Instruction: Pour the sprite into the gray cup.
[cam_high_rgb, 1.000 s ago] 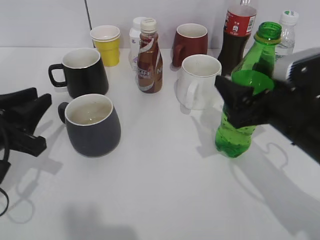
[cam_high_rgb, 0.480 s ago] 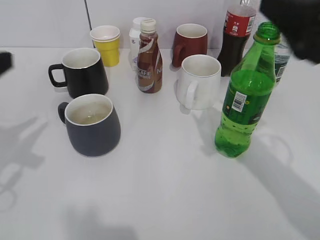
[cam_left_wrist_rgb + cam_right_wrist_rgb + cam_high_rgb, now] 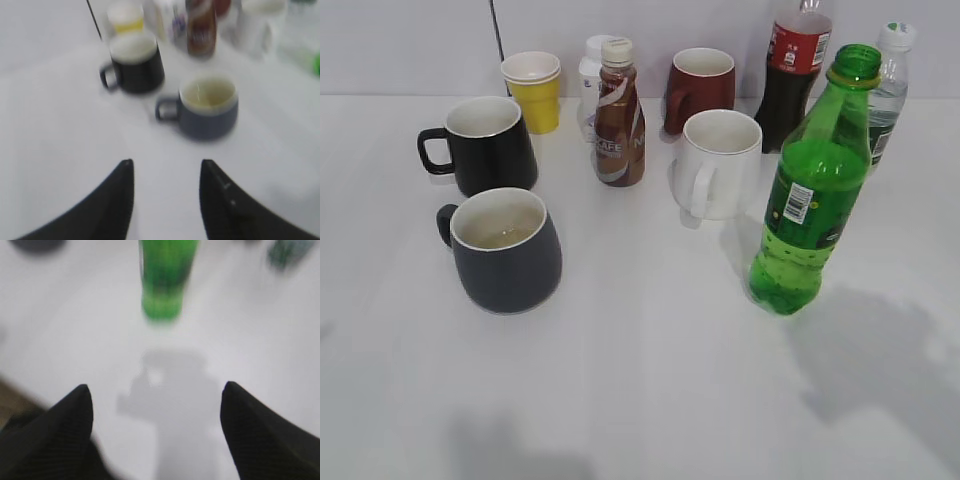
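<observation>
In the exterior view, the sprite [image 3: 813, 200] is seen upright on the worktop [image 3: 650, 380], well apart from the gray cup [image 3: 506, 250]; no jaws are seen. In the left wrist view, the left gripper [image 3: 166, 185] is spread, the gray cup [image 3: 207, 106] ahead, untouched. In the right wrist view, the right gripper [image 3: 156, 410] is spread wide, the sprite [image 3: 165, 277] ahead, ungripped.

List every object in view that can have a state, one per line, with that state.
sprite: upright, capped, part full, not held
gray cup: upright, a little liquid at the bottom
black mug: upright
white mug: upright
red mug: upright
yellow cup: upright
coffee bottle: upright, capped
cola bottle: upright
water bottle: upright, capped
left gripper: open, empty
right gripper: open, empty
</observation>
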Motion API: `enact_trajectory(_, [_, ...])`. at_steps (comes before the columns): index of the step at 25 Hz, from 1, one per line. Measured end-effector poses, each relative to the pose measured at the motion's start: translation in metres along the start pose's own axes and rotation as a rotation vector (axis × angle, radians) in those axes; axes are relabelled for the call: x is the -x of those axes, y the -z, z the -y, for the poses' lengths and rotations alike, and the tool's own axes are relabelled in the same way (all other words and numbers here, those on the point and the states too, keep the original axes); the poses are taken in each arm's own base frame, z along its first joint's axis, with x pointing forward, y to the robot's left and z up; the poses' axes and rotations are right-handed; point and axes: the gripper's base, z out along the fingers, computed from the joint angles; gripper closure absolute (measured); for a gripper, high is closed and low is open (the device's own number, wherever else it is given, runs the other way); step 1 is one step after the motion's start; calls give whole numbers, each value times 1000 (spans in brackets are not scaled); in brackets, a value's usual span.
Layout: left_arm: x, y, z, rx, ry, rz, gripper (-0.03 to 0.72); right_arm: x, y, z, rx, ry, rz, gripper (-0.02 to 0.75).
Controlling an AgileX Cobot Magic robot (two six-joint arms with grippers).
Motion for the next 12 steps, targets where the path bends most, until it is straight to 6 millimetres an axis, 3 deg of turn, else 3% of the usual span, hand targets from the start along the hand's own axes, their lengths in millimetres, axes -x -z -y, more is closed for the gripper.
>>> enact_trajectory(5, [-29,29,3,-17,24,-110,316,-41,34,-4,7,-96,-278,143])
enact_trajectory(10, [-59,42,6,-17,69,-151,315,-73,60,-8,-7,-131,-214,144])
enact_trajectory(12, [-70,41,8,-17,81,-148,315,-93,59,-9,-22,-126,-202,144])
